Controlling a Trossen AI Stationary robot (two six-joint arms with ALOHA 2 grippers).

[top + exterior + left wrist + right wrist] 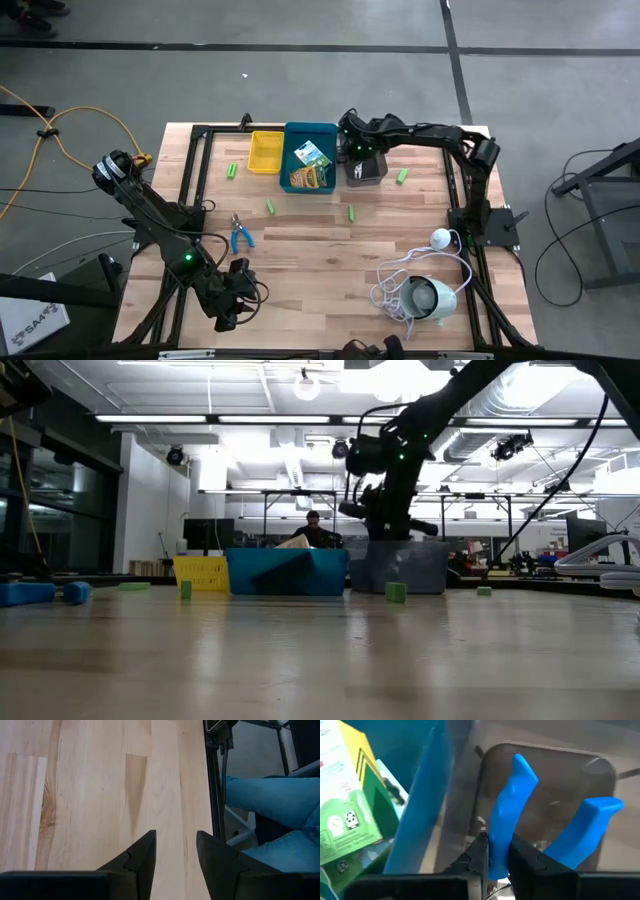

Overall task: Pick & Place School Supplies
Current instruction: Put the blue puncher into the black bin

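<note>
My right gripper (362, 158) (499, 852) stands over the grey bin (368, 172) (400, 565), shut on a blue-handled scissor-like tool (545, 815). The second blue-handled tool (240, 236) (40, 593) lies flat on the table. Two yellow-green crayon boxes (311, 166) (345, 820) lie in the blue bin (330, 135). Green stubby pieces (232, 171) (270, 207) (352, 213) (402, 175) rest on the wood. My left gripper (235, 290) (175, 837) is open over bare table near the near edge. My right gripper pinches one blue handle (512, 795) of the scissor-like tool between its two fingers (480, 855), coming from above and pointing down into the grey bin. The other handle (592, 822) splays free to the side. Whether the tool touches the bin's floor I cannot tell.
A yellow bin (266, 152) (200, 572) stands left of the blue bin at the far side. The round white device with its coiled cord (425, 295) lies at the near right. A person's legs in jeans (270, 800) show beyond the table's edge.
</note>
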